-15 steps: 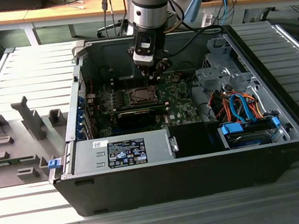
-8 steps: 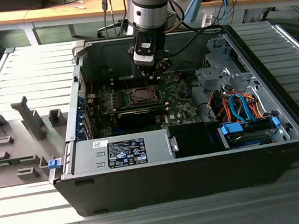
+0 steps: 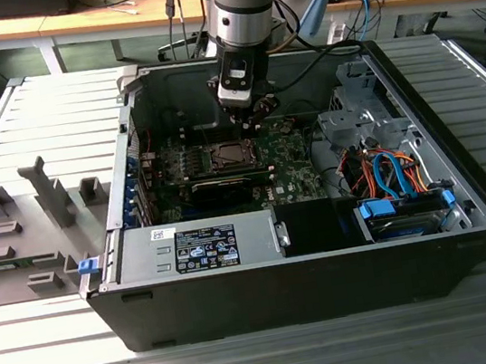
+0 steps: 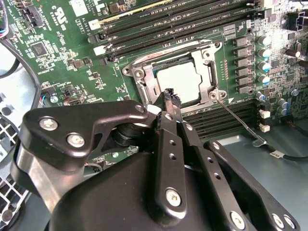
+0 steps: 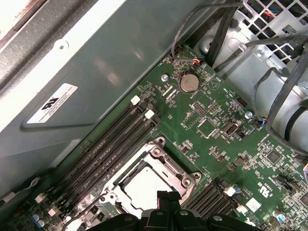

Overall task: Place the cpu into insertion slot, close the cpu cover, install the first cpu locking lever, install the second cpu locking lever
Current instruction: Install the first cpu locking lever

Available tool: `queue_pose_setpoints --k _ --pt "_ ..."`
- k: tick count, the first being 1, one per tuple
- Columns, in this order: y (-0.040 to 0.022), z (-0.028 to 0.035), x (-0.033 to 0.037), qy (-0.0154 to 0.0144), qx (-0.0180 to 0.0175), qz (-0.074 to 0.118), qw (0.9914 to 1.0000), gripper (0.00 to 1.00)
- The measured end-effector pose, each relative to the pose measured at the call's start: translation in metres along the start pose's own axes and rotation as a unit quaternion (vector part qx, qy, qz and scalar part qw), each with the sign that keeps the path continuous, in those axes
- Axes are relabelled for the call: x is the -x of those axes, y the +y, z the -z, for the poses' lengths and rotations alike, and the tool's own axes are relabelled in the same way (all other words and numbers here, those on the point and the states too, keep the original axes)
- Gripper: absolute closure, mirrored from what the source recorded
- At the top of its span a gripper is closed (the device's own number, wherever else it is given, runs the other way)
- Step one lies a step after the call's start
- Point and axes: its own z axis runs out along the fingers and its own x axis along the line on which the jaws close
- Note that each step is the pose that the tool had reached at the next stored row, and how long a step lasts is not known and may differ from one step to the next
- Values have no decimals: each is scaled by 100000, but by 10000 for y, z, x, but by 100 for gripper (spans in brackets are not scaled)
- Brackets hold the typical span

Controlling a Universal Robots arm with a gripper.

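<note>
The cpu [image 4: 179, 81] sits in the insertion slot [image 3: 230, 155] on the green board, its silver-grey top showing through the cut-out of the cpu cover [image 4: 146, 83]. The cover lies flat over it. A thin wire locking lever [image 4: 237, 119] sticks out from the socket's corner across the board, unlatched. My gripper [image 4: 171, 97] is shut with nothing between its fingers, its tips right at the socket's edge beside the cpu. In the first wrist view the gripper [image 5: 168, 196] hangs at the rim of the cover [image 5: 166, 161]. The exterior view shows the gripper [image 3: 249, 119] just above the socket.
Long memory slots [image 4: 183, 24] run beside the socket. A memory module lies in front of it, and a power supply [image 3: 202, 246] lies nearer still. A drive cage with blue and orange cables [image 3: 389, 178] fills the exterior view's right. The case wall [image 5: 72, 72] rises close behind.
</note>
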Motion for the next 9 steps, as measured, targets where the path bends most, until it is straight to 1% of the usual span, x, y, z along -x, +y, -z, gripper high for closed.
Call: queue_pose_setpoints --k 9 --pt "0 0 0 -21 -15 668 99998 89"
